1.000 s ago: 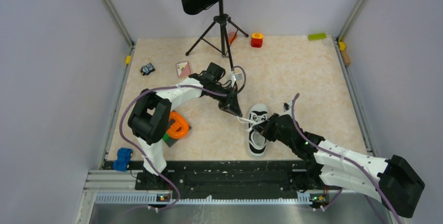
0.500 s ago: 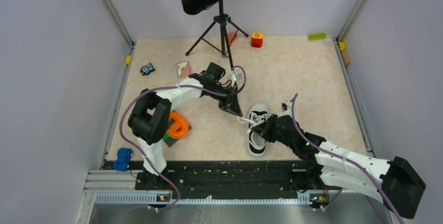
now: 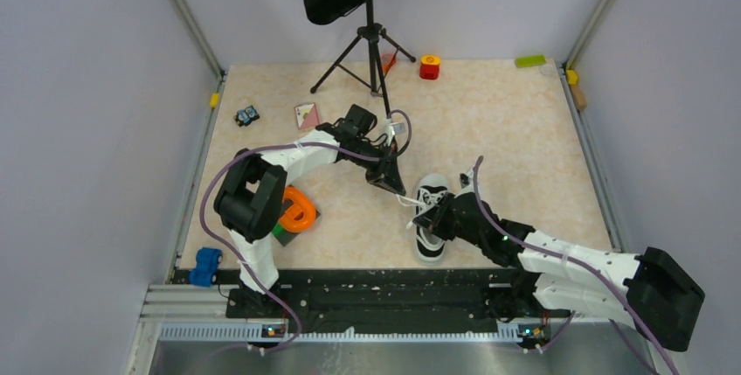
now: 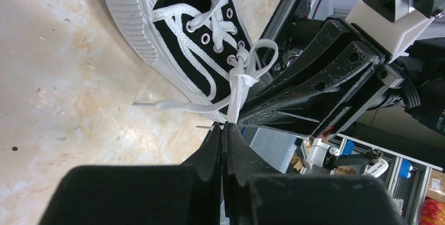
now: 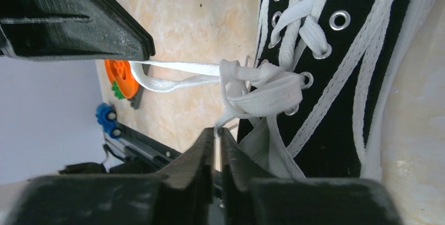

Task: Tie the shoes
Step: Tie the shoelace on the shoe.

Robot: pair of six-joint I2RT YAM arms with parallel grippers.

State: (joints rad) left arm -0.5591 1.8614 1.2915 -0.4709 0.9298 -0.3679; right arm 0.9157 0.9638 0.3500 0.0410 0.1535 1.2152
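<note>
left claw (image 3: 396,188) is clamping lace (image 4: 234,104) upper left of sneaker (image 3: 432,190); right claw (image 3: 434,214) is clamping the other strand mid-sneaker; knot (image 4: 240,73) is sitting between them.

Left pincer (image 3: 398,190) and right pincer (image 3: 433,215) hem the laces (image 4: 239,74); far table (image 3: 502,121) open.

shoe (image 3: 426,240) lying on table (image 3: 507,121) | laces (image 4: 239,86) stretching left to left gripper (image 3: 395,190) | right gripper (image 3: 434,214) sitting over shoe's right side

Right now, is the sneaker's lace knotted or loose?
Knotted: the lace bunches into a knot by the top eyelets; the left hand and right hand each pinch a strand.
</note>
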